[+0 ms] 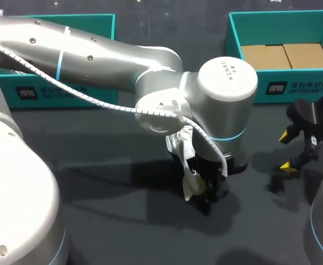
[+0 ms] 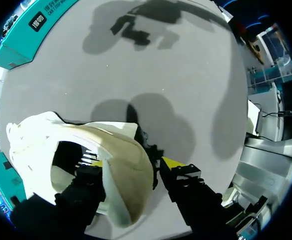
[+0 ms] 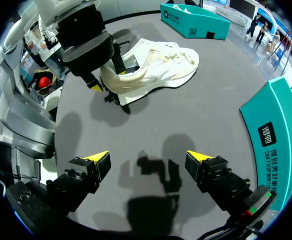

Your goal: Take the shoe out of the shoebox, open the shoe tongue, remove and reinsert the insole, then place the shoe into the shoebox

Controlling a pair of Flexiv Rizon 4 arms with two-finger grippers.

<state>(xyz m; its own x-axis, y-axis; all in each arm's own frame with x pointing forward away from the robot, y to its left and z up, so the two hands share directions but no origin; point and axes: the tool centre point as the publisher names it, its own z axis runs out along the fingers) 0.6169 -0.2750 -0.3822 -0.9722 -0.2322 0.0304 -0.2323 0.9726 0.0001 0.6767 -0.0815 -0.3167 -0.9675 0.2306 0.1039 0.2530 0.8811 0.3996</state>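
A white shoe (image 1: 186, 165) stands on its sole on the dark table, mostly hidden under my left arm's wrist in the head view. My left gripper (image 2: 134, 163) is open and straddles the heel wall of the shoe (image 2: 121, 160), with one finger inside the opening and the other just outside the heel. In the right wrist view the shoe (image 3: 160, 65) points away from the left gripper (image 3: 103, 90). My right gripper (image 1: 287, 150) hangs open and empty over bare table to the right, well apart from the shoe. Its fingers (image 3: 98, 160) hold nothing.
A teal shoebox (image 1: 282, 27) with cardboard inside stands at the back right. Another teal box (image 1: 67, 88) stands at the back left, partly behind my left arm. The right one's wall (image 3: 275, 130) is close beside my right gripper.
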